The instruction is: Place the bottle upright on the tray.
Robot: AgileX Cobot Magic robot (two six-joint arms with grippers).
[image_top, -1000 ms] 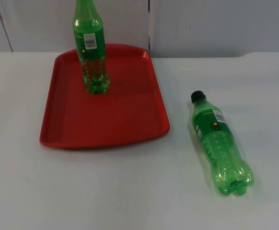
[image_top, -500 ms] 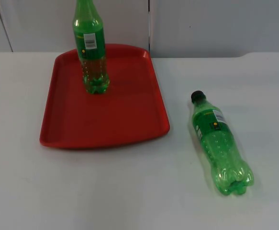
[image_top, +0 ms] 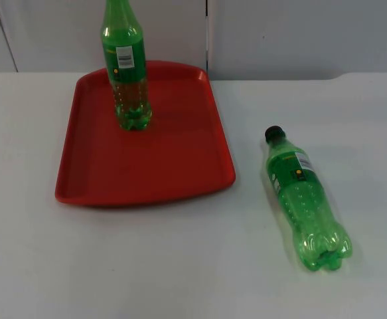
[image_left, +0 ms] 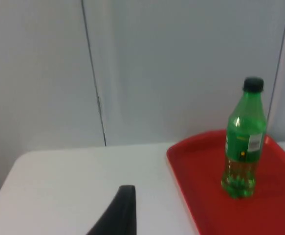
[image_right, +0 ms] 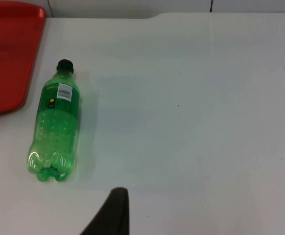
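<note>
Here, a red tray [image_top: 147, 156] on the left half of a white table [image_top: 180, 266], with one green bottle [image_top: 127, 73] already upright at the tray's far end. Second green bottle [image_top: 305, 199], the one to move, on its side on the bare table to the right of the tray, well apart from its rim, black cap [image_top: 273, 134] toward the far side and base toward the near edge.

Left gripper [image_left: 117, 215]: one dark fingertip over the table to the left of the tray, waiting; spread or pressed together, cannot tell. Right gripper [image_right: 110, 213]: one dark fingertip above the table near the lying bottle's base end, not touching it; state likewise impossible to tell.

Step in hand, as judged: approach and grasp of the lying bottle by the right arm. Best taken across the body near the label, where the wall looks smooth rather than ribbed; then tipped cap-up and set down on the open near part of the tray, clear of the standing bottle. Thin plastic likely to dent or roll under an off-centre pinch.

Top view: both bottles and the whole tray together. Left wrist view: cap [image_left: 253, 84] of the upright bottle [image_left: 244, 142] against the grey wall [image_left: 171, 63]. Right wrist view: label [image_right: 64, 92] of the lying bottle [image_right: 54, 132] and a corner of the tray [image_right: 10, 54].
</note>
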